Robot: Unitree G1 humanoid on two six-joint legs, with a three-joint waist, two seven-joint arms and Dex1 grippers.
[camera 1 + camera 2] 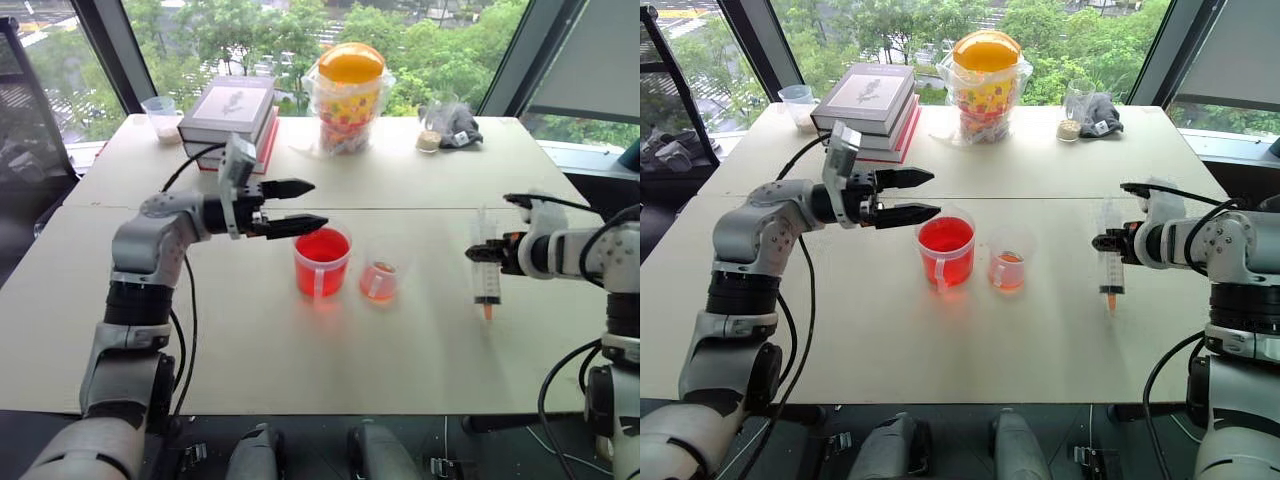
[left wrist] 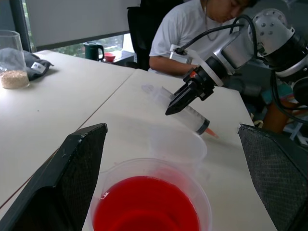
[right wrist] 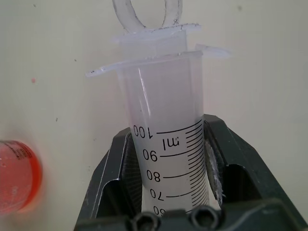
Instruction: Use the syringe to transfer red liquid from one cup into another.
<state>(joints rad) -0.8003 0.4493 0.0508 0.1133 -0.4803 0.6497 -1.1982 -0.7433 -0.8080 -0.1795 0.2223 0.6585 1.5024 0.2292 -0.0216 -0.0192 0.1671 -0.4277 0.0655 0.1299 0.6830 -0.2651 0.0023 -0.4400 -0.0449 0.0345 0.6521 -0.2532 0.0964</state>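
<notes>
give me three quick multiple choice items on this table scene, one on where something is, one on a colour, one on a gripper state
1. Where is the smaller cup?
A. on the books
B. between the larger cup and the syringe
C. at the table's far edge

2. What colour is the syringe's tip?
A. blue
B. green
C. orange-red

3. What is the right gripper doing?
A. clamping the syringe barrel
B. open over the larger cup
C. holding the smaller cup

Key: 1 B, it stands between them in the head views. 2 C, the tip hangs orange-red above the table. 3 A, its fingers pinch the barrel in the right wrist view.
</notes>
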